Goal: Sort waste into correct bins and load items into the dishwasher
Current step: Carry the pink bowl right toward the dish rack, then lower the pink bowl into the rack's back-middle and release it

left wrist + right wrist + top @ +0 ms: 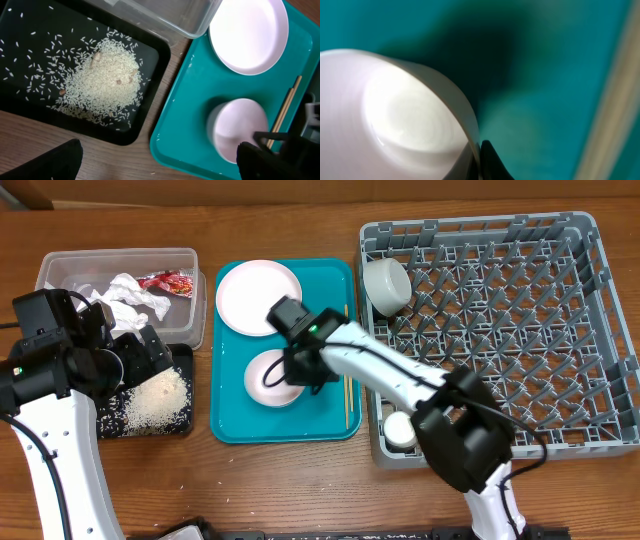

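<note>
My right gripper (300,367) is shut on the rim of a pale bowl (266,380) on the teal tray (330,280). In the right wrist view the rim of the bowl (405,115) sits between my fingers (479,161). The pale plate (258,297) lies behind it and the chopsticks (346,395) lie along the tray's right side. My left gripper (158,356) is open and empty above the black tray (190,385), which holds a heap of rice (155,400). The clear tub (60,265) holds napkins (125,295) and the red wrapper (168,281).
The grey dish rack (520,310) stands at the right, with a second bowl (385,283) at its far left corner and a white cup (401,430) at its near left corner. The left wrist view shows the rice (102,80), plate (248,32) and bowl (235,125).
</note>
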Motion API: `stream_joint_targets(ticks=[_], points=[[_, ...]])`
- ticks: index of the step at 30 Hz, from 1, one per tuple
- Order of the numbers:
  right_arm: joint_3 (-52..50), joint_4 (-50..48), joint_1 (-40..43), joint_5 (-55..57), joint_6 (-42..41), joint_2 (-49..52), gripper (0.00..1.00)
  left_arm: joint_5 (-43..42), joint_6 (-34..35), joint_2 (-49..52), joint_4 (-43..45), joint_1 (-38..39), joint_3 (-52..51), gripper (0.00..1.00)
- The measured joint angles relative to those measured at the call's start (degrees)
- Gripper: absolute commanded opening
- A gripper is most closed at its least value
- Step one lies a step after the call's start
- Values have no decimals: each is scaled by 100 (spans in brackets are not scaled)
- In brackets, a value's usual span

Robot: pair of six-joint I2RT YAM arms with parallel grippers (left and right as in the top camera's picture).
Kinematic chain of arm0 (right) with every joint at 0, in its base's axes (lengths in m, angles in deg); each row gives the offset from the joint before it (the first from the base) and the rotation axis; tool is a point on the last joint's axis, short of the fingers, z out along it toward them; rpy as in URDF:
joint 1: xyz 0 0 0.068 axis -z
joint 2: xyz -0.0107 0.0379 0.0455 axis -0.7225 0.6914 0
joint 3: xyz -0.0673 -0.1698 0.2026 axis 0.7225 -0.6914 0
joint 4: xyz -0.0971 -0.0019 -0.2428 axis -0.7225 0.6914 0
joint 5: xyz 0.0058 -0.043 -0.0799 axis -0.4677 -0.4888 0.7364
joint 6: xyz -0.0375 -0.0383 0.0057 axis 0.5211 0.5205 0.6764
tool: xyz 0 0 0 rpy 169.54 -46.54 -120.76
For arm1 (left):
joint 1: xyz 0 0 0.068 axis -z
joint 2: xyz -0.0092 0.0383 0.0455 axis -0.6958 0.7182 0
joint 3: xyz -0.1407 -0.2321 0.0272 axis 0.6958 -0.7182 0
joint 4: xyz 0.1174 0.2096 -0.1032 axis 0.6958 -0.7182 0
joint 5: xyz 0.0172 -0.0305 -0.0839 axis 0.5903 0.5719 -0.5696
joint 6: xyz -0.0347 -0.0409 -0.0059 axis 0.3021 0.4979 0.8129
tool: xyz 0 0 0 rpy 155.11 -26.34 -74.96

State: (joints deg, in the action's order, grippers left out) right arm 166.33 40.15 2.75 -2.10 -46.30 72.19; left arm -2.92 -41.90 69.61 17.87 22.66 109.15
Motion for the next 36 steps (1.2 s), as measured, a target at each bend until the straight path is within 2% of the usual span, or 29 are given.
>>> stream_joint_targets(ticks=[14,25,32,36], points=[[503,1200,1362,1858,295,-2892,4,0,-2,0,2,0,0,100],[498,2229,1563,4627,319,-3025,4,0,0,0,0,0,0,100],[498,2638,1563,5875,352,-2977,4,0,0,0,0,0,0,100],[498,2662,1563,6220,487,-2970,4,2,-2,0,2,0,0,100]])
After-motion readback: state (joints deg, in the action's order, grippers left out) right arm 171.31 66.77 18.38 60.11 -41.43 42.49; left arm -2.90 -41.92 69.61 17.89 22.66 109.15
